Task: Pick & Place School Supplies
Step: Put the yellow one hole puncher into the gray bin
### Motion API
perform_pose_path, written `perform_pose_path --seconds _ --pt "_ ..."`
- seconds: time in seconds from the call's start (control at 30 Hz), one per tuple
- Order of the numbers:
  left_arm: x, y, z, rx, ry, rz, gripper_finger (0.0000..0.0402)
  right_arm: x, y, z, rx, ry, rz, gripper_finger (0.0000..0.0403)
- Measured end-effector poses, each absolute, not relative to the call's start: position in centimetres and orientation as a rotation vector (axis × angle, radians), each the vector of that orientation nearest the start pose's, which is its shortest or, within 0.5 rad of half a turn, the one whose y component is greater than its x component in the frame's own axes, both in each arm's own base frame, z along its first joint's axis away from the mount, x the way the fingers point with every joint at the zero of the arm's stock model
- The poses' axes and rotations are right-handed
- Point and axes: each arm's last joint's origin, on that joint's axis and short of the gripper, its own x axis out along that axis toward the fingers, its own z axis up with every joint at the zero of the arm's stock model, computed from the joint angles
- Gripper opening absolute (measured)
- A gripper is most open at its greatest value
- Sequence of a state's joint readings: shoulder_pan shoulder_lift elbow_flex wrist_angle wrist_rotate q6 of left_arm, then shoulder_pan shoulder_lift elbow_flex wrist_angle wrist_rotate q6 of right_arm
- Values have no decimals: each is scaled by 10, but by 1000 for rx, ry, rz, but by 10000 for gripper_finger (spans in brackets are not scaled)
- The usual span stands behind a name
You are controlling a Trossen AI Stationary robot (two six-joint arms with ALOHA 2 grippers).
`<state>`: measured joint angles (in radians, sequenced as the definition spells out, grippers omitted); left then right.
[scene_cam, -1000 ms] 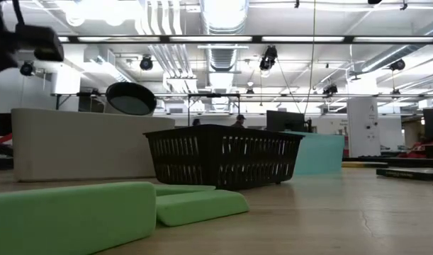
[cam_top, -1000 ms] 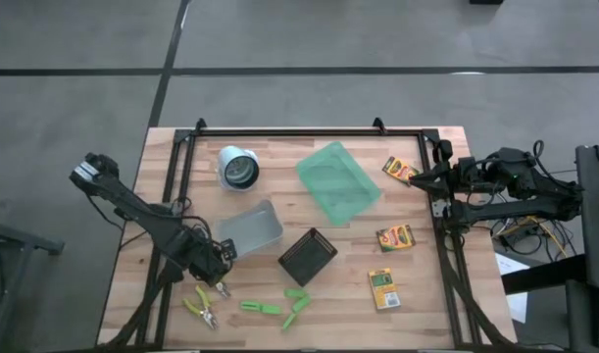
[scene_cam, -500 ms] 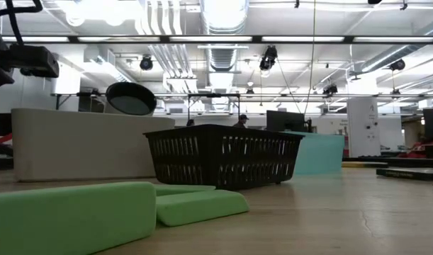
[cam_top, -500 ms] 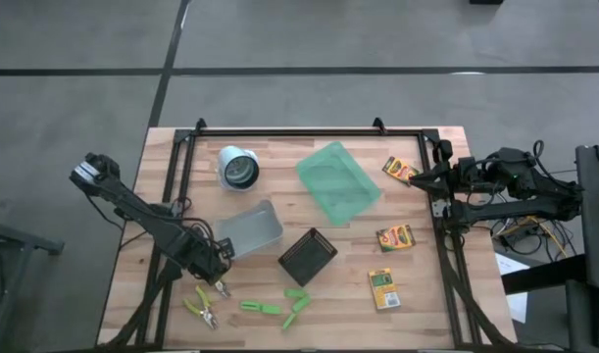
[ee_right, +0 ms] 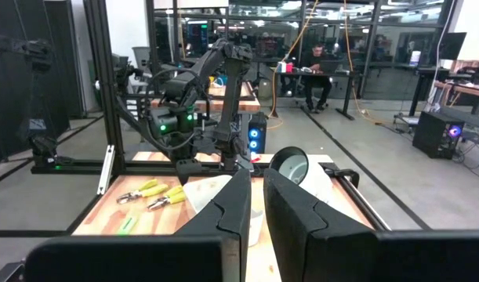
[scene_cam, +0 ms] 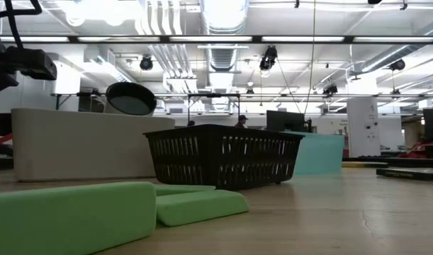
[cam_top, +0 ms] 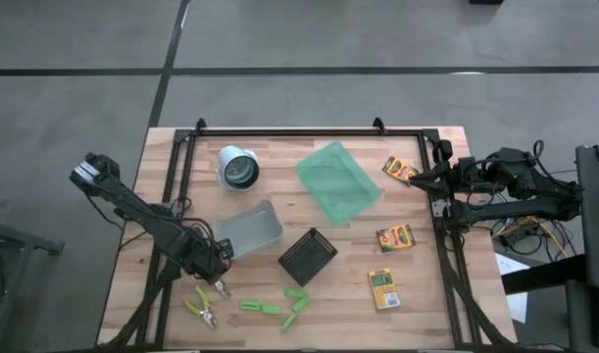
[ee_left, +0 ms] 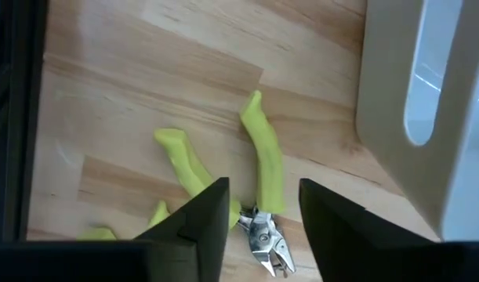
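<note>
Two yellow-green-handled tools lie flat on the wood near the table's front left. One (ee_left: pixel 263 168) lies under my left gripper (ee_left: pixel 264 186); the other (cam_top: pixel 203 310) lies just nearer. My left gripper (cam_top: pixel 217 278) points down, open, its fingers either side of the first tool's pivot (ee_left: pixel 259 223); whether they touch it I cannot tell. Green markers (cam_top: pixel 261 307) (cam_top: pixel 297 300) lie near the front edge. Three crayon boxes (cam_top: pixel 400 171) (cam_top: pixel 394 237) (cam_top: pixel 382 289) lie on the right. My right gripper (cam_top: pixel 422 179) waits shut and level at the right edge.
A clear bin (cam_top: pixel 250 227) stands just beyond my left gripper, with its wall (ee_left: pixel 411 117) close beside the fingers. A black square box (cam_top: pixel 307 257), a translucent green tray (cam_top: pixel 338 181) and a white cup (cam_top: pixel 240 169) stand mid-table. A dark frame rail (cam_top: pixel 172 196) runs along the left.
My left gripper has sunk a little toward the yellow-green tool and then kept still. Nothing on the table has moved.
</note>
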<state>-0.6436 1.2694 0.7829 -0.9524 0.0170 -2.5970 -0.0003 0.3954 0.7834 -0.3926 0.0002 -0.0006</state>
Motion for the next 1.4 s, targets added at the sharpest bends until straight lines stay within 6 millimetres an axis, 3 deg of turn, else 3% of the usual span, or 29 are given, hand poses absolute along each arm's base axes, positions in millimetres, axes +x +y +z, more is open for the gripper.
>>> perform_pose_path --seconds 0.13,0.53,1.4 --pt "159 -119 197 -1600 1021 1374 186 77 0 353 -1 4 -1 36" --pt "163 -121 186 -1520 998 1324 188 77 0 353 -1 4 -1 36" --pt "160 -147 170 -1370 931 1254 188 77 0 353 -1 5 0 36"
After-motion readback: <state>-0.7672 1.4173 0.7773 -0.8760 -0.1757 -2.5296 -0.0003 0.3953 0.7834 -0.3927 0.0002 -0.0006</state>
